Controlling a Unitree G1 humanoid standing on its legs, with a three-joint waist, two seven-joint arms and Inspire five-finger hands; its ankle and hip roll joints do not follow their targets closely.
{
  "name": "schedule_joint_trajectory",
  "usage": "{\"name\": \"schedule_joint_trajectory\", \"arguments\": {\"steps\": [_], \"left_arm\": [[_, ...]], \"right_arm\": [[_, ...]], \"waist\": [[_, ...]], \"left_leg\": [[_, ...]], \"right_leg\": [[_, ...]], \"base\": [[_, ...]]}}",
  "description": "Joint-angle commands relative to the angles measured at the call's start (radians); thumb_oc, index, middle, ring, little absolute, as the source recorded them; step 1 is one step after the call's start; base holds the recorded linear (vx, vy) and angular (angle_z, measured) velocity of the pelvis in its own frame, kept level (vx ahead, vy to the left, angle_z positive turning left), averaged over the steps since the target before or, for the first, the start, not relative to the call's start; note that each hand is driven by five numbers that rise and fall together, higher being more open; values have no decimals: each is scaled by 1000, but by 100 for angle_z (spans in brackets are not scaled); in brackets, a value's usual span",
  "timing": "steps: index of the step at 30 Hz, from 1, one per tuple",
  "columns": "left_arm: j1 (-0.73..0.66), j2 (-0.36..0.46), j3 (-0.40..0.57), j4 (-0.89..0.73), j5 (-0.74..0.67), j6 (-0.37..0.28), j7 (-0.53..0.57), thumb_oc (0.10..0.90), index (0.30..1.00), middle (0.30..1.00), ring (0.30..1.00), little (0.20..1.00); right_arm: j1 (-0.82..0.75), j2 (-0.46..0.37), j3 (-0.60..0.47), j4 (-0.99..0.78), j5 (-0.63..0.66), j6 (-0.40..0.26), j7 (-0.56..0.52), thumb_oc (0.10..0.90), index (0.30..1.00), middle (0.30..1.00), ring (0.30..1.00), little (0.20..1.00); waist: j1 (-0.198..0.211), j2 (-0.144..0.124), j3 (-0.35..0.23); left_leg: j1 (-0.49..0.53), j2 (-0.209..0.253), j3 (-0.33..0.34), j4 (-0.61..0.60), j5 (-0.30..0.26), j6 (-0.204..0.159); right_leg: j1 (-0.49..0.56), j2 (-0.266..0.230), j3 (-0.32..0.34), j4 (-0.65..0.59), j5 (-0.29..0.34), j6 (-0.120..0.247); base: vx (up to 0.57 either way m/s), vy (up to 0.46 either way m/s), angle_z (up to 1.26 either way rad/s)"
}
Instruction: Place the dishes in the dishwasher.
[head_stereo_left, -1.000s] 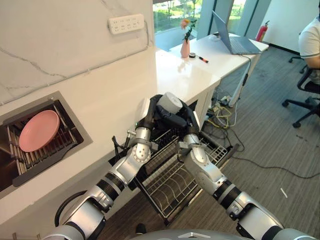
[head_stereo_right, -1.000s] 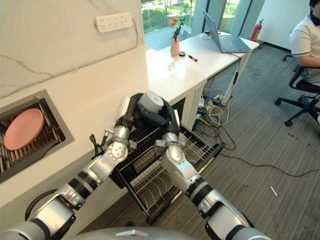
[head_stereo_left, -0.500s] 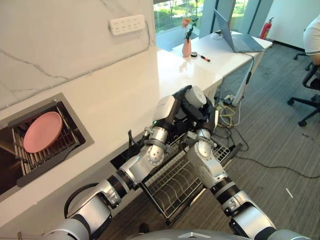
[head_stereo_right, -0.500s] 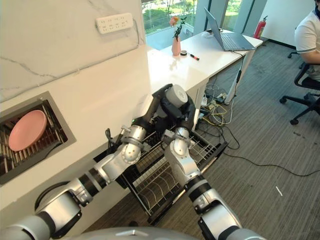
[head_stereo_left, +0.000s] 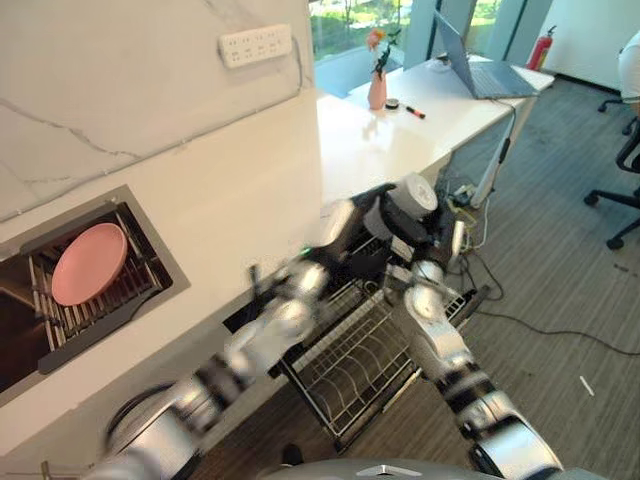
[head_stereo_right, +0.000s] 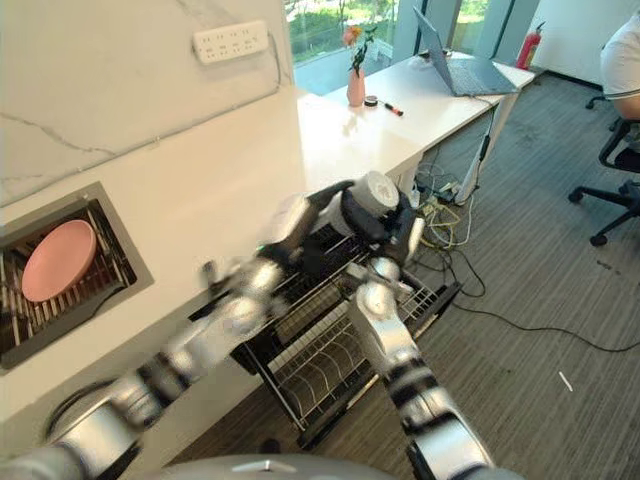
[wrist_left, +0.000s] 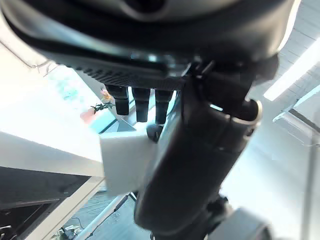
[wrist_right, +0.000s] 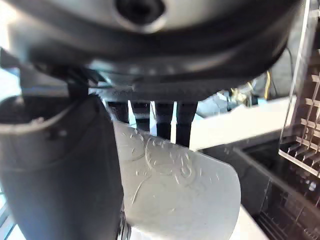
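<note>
The left hand (head_stereo_left: 343, 228) and right hand (head_stereo_left: 402, 222) are swinging toward 1 o'clock above the dishwasher rack (head_stereo_left: 350, 372); I cannot tell how the left hand's fingers are set, the right hand's are half closed. The pink plate (head_stereo_left: 88, 263) at 9 o'clock is still awaiting loading.

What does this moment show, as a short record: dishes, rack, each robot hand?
held dish: pale round dish, pinched in the right robot hand above the rack
dishwasher rack: pulled out, no dishes visible in it
pink plate: leaning in the sink rack, far to the robot's left
left robot hand: raised close beside the right one
</note>
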Motion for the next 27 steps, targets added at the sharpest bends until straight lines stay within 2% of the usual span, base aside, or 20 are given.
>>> {"name": "schedule_joint_trajectory", "arguments": {"steps": [1,3,7,12,19,22,23,27], "left_arm": [[-179,-79,-119,94,-34,-69,-30,800,900,900,900,900],[-72,-29,-67,79,-210,-69,-93,800,900,900,900,900],[3,15,2,49,-321,-73,-138,800,900,900,900,900],[177,55,145,13,-634,-45,-269,800,900,900,900,900],[303,94,216,58,-680,-7,-338,800,900,900,900,900],[385,144,235,159,-646,12,-384,800,900,900,900,900],[400,146,238,191,-641,20,-390,800,900,900,900,900],[429,118,242,323,-623,29,-406,800,900,900,900,900]], "right_arm": [[-311,58,-34,-3,-57,-67,51,400,300,300,300,300],[-276,28,-3,48,-35,-52,105,400,300,300,300,300],[-226,4,-2,69,-33,-38,142,400,300,300,300,300],[-183,-16,38,180,-18,10,244,400,300,300,300,300],[-177,-12,105,311,-38,59,344,400,300,300,300,300],[-184,-3,125,448,-70,76,383,400,300,300,300,300],[-186,0,131,474,-82,83,391,400,300,300,300,300],[-186,7,138,550,-132,91,397,400,300,300,300,300]], "waist": [[44,-22,6],[74,-28,18],[95,-26,21],[138,-25,22],[174,-20,27],[210,-13,38],[217,-13,36],[237,-10,43]], "left_leg": [[134,71,-12,3,-159,-27],[107,77,-50,3,-142,-39],[90,84,-88,3,-133,-54],[52,87,-151,3,-108,-69],[37,87,-181,3,-96,-74],[9,83,-211,3,-81,-81],[14,90,-217,3,-100,-88],[2,89,-229,3,-95,-95]], "right_leg": [[-64,-1,-47,10,47,19],[-56,0,-95,10,44,12],[-37,5,-145,12,32,6],[-18,9,-219,12,26,-3],[-3,12,-254,13,21,-5],[1,7,-293,17,22,-1],[12,16,-285,15,1,4],[16,16,-304,15,-2,4]], "base": [[-8,-39,53],[-21,-61,53],[3,-35,56],[-9,-36,42],[-7,-3,15],[-8,6,38],[54,-41,41],[5,-9,25]]}}
